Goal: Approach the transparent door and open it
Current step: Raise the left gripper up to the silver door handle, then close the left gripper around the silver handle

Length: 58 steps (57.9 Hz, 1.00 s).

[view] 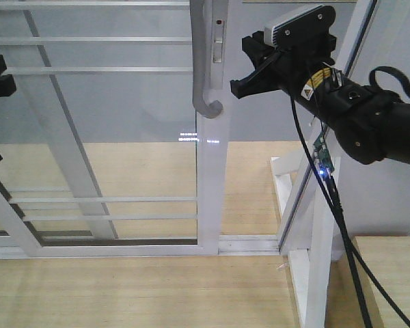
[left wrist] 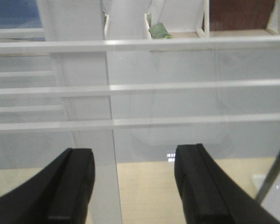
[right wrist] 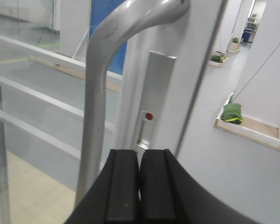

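floor (view: 123, 294): lt wood | white track (view: 246, 242) + frame post (view: 316, 280) on it

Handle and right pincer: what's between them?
Front view: the lock plate on the door frame sits between the handle and the shut right pincer.

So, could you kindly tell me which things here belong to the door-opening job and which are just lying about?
Job: transparent door, its grey handle, right gripper (shut, near the handle), left gripper (open).
Lying about: white stand, green bundle beyond the glass, wooden floor.
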Tool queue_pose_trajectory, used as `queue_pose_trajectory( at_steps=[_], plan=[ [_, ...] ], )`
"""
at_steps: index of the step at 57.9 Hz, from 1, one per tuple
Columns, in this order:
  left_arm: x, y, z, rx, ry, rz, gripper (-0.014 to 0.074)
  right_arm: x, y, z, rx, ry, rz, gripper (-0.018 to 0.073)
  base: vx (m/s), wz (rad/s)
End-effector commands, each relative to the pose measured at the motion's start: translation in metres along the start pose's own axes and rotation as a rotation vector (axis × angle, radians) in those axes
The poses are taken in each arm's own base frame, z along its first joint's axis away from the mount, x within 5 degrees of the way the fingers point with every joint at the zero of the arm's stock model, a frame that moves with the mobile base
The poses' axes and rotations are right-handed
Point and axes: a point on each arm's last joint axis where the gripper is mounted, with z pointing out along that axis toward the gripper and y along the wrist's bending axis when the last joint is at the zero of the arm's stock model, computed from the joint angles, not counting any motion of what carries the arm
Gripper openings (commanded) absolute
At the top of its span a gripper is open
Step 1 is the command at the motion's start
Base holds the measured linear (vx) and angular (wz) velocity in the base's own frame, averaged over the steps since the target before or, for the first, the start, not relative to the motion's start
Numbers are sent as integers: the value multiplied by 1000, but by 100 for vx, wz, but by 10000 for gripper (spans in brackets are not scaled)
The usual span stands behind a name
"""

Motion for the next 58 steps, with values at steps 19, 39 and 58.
queue_pose_trajectory(
  at_steps=[19, 39, 58],
  plan=[
    [-4, -61, 36, 202, -212, 54, 502, -33, -5, -43, 52, -14, -47, -8, 0, 0],
    [1, -100, 94, 284, -223, 11, 502, -30, -6, -44, 59, 9, -30, -6, 0, 0],
    [-19, -127, 132, 321, -252, 10, 502, -30, -6, -44, 59, 12, -71, -6, 0, 0]
  ],
)
